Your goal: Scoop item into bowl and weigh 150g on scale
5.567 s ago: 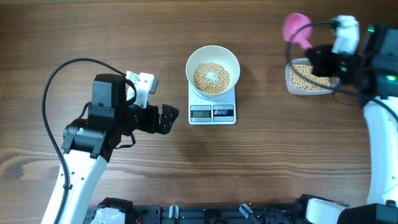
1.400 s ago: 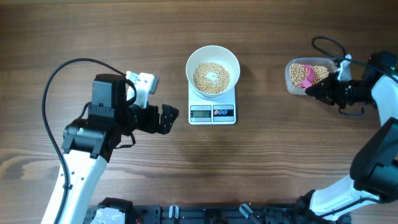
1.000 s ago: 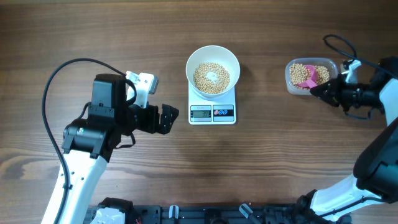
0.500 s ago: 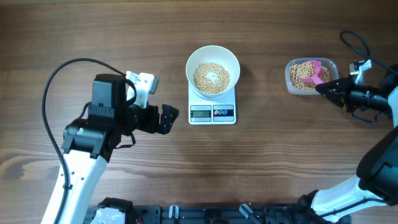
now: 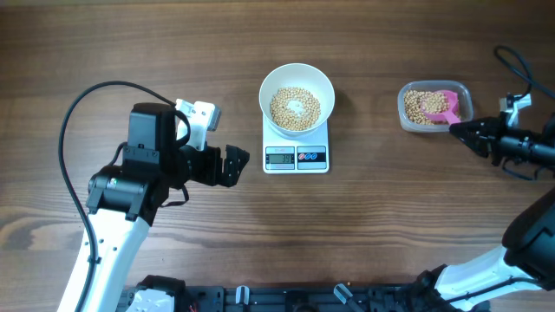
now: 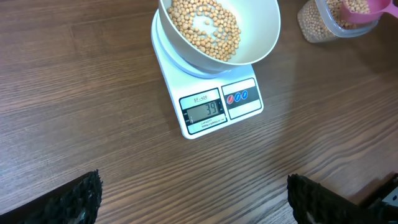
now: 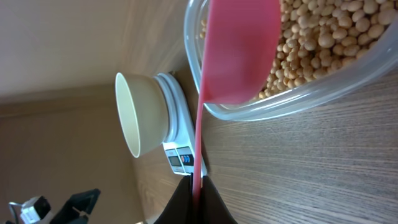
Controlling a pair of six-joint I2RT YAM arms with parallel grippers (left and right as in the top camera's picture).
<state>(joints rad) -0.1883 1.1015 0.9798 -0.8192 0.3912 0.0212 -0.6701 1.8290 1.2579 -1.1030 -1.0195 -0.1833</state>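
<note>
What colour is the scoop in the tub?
The scoop is pink, clearest in the right wrist view.

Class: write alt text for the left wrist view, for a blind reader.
A white bowl of pale beans sits on a small white digital scale on a wooden table. A clear tub of more beans, with a pink scoop, shows at top right; the open left end effector shows at both bottom corners.

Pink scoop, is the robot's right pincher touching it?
Touching. In the right wrist view the thin handle of the pink scoop runs into the right gripper, pinched in its shut jaws.
</note>
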